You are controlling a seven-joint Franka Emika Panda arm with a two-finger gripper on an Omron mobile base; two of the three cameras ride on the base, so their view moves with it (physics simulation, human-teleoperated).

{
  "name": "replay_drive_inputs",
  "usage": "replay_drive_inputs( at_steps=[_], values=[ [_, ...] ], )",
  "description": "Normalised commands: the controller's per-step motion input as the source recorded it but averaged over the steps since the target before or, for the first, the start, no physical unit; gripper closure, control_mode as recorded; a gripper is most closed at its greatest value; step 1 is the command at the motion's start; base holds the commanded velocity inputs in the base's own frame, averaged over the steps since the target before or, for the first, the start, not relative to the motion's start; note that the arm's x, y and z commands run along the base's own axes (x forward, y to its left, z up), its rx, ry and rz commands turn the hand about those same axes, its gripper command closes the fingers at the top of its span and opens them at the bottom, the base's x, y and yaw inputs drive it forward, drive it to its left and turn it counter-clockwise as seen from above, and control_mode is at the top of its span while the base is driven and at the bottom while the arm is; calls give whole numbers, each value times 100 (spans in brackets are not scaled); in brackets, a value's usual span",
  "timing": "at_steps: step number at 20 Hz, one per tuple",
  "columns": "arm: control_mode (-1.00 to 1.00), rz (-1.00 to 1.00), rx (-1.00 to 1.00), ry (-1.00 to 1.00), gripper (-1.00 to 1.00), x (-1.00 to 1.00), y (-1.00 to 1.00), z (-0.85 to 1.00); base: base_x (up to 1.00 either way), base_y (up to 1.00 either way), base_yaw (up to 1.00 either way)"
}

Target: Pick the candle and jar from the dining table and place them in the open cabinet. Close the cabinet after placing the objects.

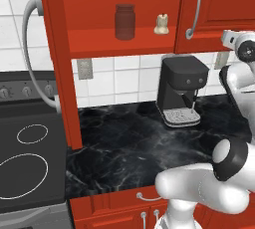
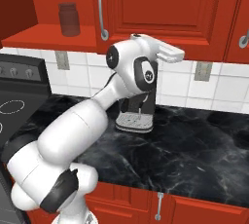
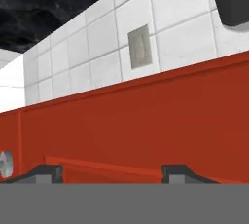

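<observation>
The red cabinet [image 1: 107, 43] stands open, its left door [image 1: 56, 58] swung out edge-on. Inside, on the bottom board, the dark glass jar [image 1: 124, 21] stands upright, with the small cream candle [image 1: 161, 24] to its right. The jar [image 2: 69, 19] also shows in the right base view. My gripper [image 3: 113, 173] is open with nothing between its fingers. It sits right of the open compartment, in front of the lower part of the closed neighbouring door [image 2: 170, 4], and faces red cabinet wood. The dining table is out of view.
A black coffee machine [image 1: 182, 91] stands on the black marble counter [image 1: 124, 148] below the cabinet. A stove [image 1: 25, 158] lies to the left. A wall outlet [image 3: 139, 46] sits in the white tiles. Silver handles [image 1: 195, 6] hang on the closed doors.
</observation>
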Motion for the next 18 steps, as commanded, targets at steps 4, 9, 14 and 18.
replay_drive_inputs(
  at_steps=[4, 9, 14, 18],
  values=[
    [-100, -14, -4, 5, -100, -19, 15, 0, 0, 0, 0],
    [-100, -2, 0, -1, -100, -75, 24, 0, 0, 0, 0],
    [-100, -1, 0, 0, -100, -63, 31, 0, 0, 0, 0],
    [-100, 0, 0, 0, -100, -60, 39, 1, 0, 0, 0]
  ],
)
